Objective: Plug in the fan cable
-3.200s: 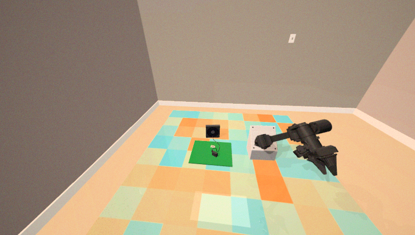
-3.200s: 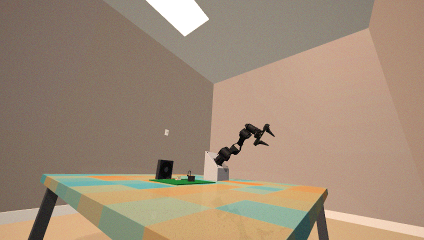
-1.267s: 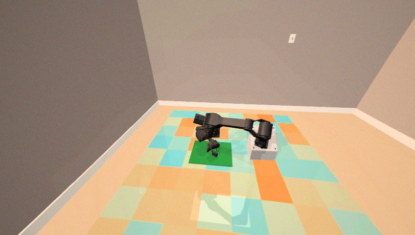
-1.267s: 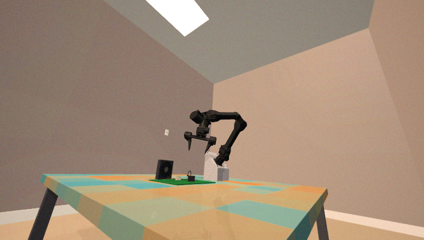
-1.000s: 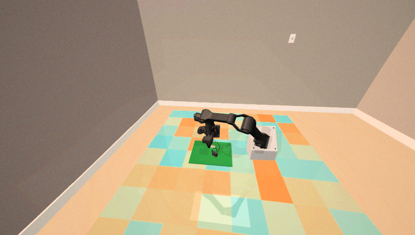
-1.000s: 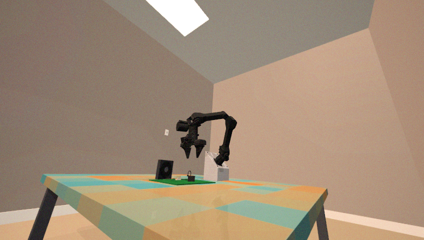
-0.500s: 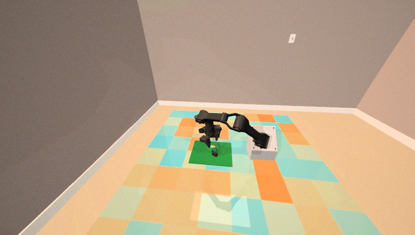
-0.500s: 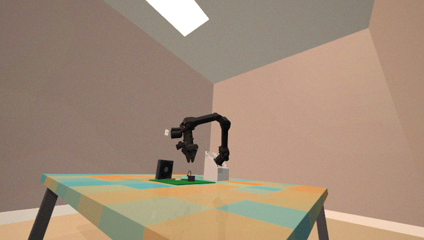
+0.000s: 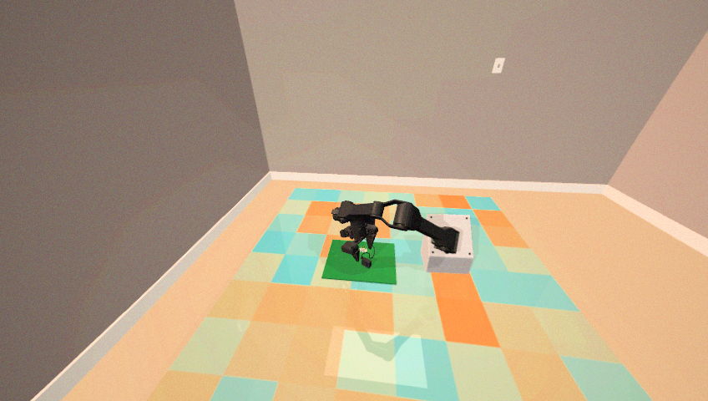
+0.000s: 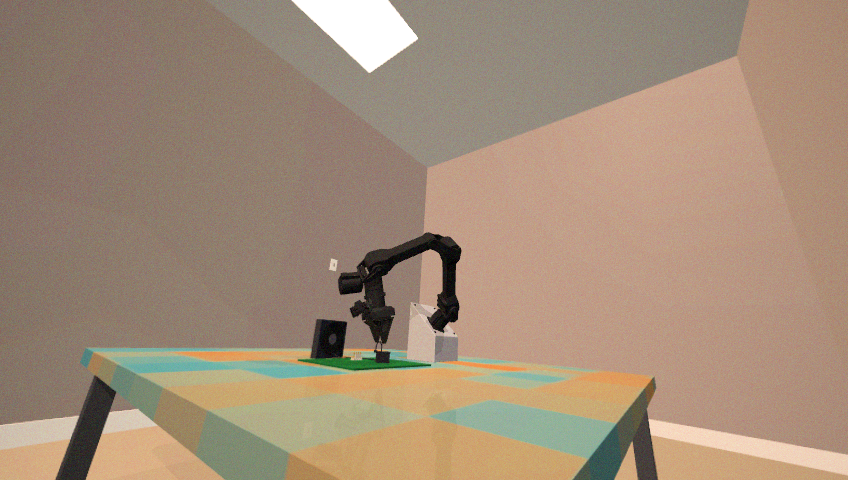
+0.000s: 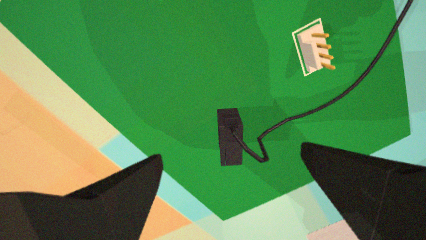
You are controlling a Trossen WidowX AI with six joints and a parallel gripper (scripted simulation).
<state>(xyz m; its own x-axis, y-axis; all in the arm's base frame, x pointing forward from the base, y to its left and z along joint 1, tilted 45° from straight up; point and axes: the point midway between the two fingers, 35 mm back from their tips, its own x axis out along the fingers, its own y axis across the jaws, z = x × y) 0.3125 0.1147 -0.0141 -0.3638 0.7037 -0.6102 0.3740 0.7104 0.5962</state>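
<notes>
Your end effector hangs spread wide and holds nothing, its two dark fingers flanking the small black rectangular plug from above without touching it. The plug lies on the flat green board, its thin black cable curling away from it. The cream four-pin header with gold pins stands on the same board, apart from the plug. The board rests on the chequered surface.
</notes>
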